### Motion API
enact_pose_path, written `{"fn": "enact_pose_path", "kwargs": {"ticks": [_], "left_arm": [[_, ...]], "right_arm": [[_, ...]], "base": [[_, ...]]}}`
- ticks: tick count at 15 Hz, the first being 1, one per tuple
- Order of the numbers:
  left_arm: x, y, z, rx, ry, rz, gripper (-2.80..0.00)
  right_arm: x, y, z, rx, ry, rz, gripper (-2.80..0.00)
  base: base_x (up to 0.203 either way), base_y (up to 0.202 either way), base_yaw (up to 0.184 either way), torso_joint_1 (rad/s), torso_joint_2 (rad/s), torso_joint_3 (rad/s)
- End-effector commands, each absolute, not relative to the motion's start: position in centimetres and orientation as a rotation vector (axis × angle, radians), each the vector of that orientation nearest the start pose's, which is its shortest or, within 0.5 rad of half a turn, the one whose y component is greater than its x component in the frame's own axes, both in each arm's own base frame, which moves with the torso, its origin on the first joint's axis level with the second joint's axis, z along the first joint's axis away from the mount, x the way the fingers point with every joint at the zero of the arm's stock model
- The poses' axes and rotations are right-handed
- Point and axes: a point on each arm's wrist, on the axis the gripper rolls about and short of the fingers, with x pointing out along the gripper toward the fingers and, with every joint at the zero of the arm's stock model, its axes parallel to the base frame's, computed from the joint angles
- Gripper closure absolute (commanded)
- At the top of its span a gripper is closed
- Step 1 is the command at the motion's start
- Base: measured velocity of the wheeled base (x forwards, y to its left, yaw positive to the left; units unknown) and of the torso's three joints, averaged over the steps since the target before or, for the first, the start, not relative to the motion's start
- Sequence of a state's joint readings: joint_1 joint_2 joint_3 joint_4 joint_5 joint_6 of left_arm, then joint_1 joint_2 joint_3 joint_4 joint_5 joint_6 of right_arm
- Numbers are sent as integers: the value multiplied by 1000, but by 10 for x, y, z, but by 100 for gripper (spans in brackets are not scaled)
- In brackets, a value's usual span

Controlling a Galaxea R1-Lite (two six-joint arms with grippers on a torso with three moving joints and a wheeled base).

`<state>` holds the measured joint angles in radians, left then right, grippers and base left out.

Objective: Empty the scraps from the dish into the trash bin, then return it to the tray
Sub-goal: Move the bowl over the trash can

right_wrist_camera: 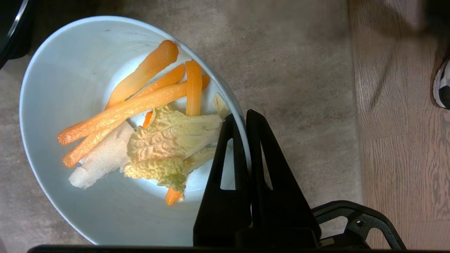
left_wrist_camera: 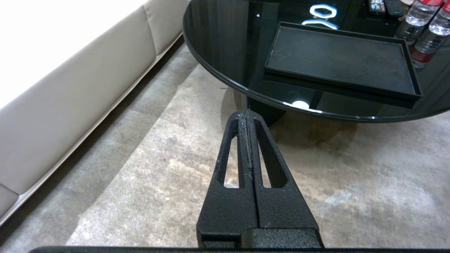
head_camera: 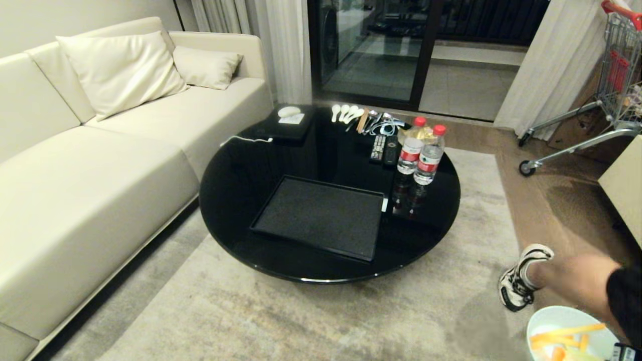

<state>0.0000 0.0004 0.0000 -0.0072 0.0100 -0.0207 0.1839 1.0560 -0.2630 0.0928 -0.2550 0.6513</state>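
The dish [right_wrist_camera: 63, 88], a pale bluish-white bowl, hangs over the rug at the bottom right of the head view [head_camera: 551, 321]. My right gripper [right_wrist_camera: 242, 117] is shut on its rim, one finger inside and one outside. The scraps [right_wrist_camera: 140, 105], orange strips and pale yellow-green leaf pieces, lie inside the bowl [head_camera: 567, 336]. The black tray [head_camera: 321, 216] sits bare on the round black table, also seen in the left wrist view [left_wrist_camera: 337, 56]. My left gripper [left_wrist_camera: 247, 114] is shut on nothing, parked above the rug short of the table edge. The trash bin is out of view.
A person's leg [head_camera: 577, 281] reaches in just above the dish, with a shoe [head_camera: 521, 278] on its foot. The table [head_camera: 241, 170] also holds two water bottles [head_camera: 421, 153], remotes [head_camera: 383, 148] and spoons [head_camera: 346, 113]. A cream sofa [head_camera: 100, 150] runs along the left; a shopping cart [head_camera: 612, 75] stands far right.
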Motion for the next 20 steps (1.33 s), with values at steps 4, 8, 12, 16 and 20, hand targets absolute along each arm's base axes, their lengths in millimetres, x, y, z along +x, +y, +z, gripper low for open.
{"fn": "enact_pose_path", "kwargs": {"ticks": [4,8,12,16,20], "left_arm": [[-23,0,76,-22,-8,11,0],[-23,0,76,-22,-8,11,0],[-23,0,76,-22,-8,11,0],[-23,0,76,-22,-8,11,0],[-23,0,76,-22,-8,11,0]], "right_arm": [[95,12,111,418,812,-344,0],[102,13,120,426,785,-335,0],[106,14,122,432,783,-336,0],[109,15,123,436,784,-341,0],[109,15,124,438,784,-340,0]], "base": [[0,0,0,0,0,0],[0,0,0,0,0,0],[0,0,0,0,0,0],[0,0,0,0,0,0],[0,0,0,0,0,0]]}}
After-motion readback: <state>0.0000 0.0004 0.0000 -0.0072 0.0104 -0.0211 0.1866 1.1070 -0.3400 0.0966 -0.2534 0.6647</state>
